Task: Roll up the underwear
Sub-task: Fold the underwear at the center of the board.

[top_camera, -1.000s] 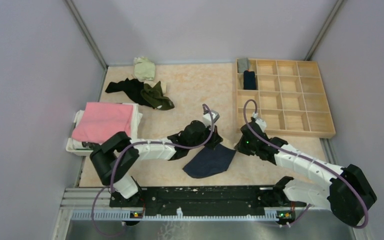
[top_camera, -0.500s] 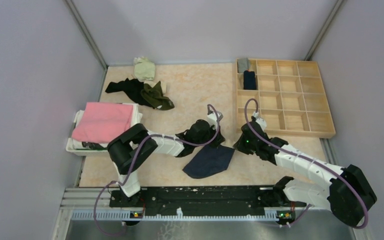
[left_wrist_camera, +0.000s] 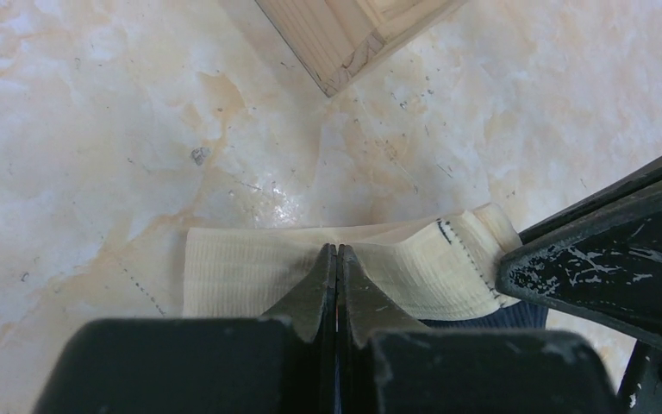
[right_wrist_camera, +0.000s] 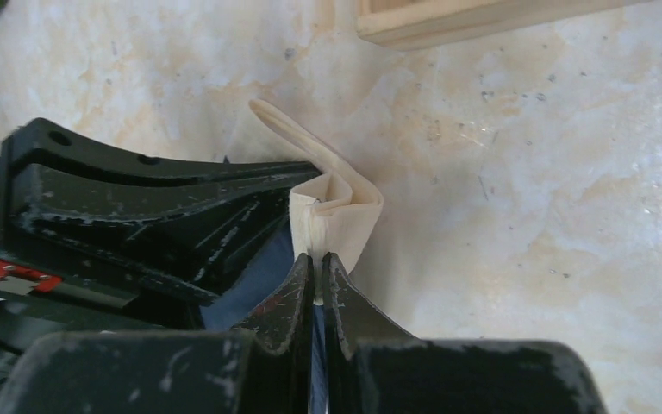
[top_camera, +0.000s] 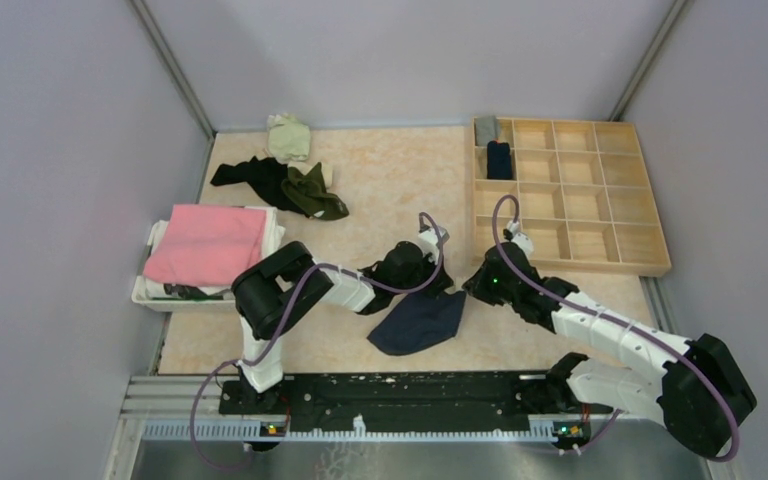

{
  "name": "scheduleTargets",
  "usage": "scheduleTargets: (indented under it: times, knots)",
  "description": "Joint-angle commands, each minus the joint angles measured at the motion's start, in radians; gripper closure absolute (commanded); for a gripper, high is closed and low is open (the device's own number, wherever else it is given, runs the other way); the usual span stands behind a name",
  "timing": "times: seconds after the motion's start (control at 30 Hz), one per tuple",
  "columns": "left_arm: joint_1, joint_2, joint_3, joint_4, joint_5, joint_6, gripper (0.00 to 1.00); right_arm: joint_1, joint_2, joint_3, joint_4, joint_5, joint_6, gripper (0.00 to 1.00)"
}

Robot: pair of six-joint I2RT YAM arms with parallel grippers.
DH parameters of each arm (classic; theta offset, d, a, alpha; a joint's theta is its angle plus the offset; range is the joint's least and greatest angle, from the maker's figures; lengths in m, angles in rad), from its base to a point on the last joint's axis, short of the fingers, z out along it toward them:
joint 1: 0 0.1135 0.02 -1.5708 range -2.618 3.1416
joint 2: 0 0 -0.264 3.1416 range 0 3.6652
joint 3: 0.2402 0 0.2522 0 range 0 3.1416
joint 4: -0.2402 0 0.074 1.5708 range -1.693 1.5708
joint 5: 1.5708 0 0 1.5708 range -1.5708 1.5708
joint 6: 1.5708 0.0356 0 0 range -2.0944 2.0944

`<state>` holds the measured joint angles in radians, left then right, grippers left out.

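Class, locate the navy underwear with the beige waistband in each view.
Top external: navy underwear with beige waistband lies just below centre.
Left wrist: its waistband, centre, pinched by left gripper.
Right wrist: waistband, centre, pinched by right gripper.
Shared landmark: wooden compartment tray.

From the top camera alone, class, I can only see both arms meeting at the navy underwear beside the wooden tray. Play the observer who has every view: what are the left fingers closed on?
Observer: The left fingers are shut on the beige waistband of the navy underwear.
Operator: And the right fingers?
Observer: The right fingers pinch the same waistband where it is doubled over, with the fold standing up above their tips.
Operator: How close are the two grips?
Observer: Close. The left wrist camera shows the right fingers at the band's stitched end, just beside the left pinch.
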<state>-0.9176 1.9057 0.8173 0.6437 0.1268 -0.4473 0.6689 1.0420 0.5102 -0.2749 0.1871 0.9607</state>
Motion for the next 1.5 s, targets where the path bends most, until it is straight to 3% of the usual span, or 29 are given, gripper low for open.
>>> scheduleTargets:
  times: [0.0, 0.3, 0.57, 0.77, 0.9, 1.03, 1.1, 1.27, 1.47]
  knots:
    - [0.005, 0.02, 0.0, 0.064, 0.024, -0.004, 1.0, -0.01, -0.007, 0.013, 0.132, -0.043, -0.019, 1.0]
    - [0.01, 0.011, -0.008, 0.071, 0.033, -0.006, 1.0, -0.009, 0.063, 0.022, 0.203, -0.072, 0.045, 1.0]
    - [0.023, -0.167, -0.055, 0.006, -0.027, 0.002, 1.0, -0.011, 0.083, 0.026, 0.18, -0.055, 0.059, 1.0]
    - [0.022, -0.354, -0.09, -0.14, -0.116, 0.007, 1.0, -0.016, 0.082, 0.036, 0.156, -0.045, 0.059, 1.0]
    - [-0.017, -0.473, -0.161, -0.207, -0.201, -0.001, 0.87, -0.02, 0.093, 0.045, 0.15, -0.055, 0.062, 1.0]
    - [-0.191, -0.561, -0.212, -0.285, -0.421, -0.009, 0.71, -0.024, 0.111, 0.056, 0.146, -0.07, 0.066, 1.0]
    - [-0.286, -0.576, -0.216, -0.317, -0.533, -0.026, 0.58, -0.028, 0.119, 0.06, 0.149, -0.079, 0.067, 1.0]
    - [-0.443, -0.529, -0.176, -0.379, -0.706, -0.048, 0.41, -0.03, 0.135, 0.07, 0.147, -0.095, 0.066, 1.0]
    - [-0.54, -0.361, -0.003, -0.556, -0.89, -0.058, 0.32, -0.032, 0.133, 0.07, 0.141, -0.104, 0.067, 1.0]
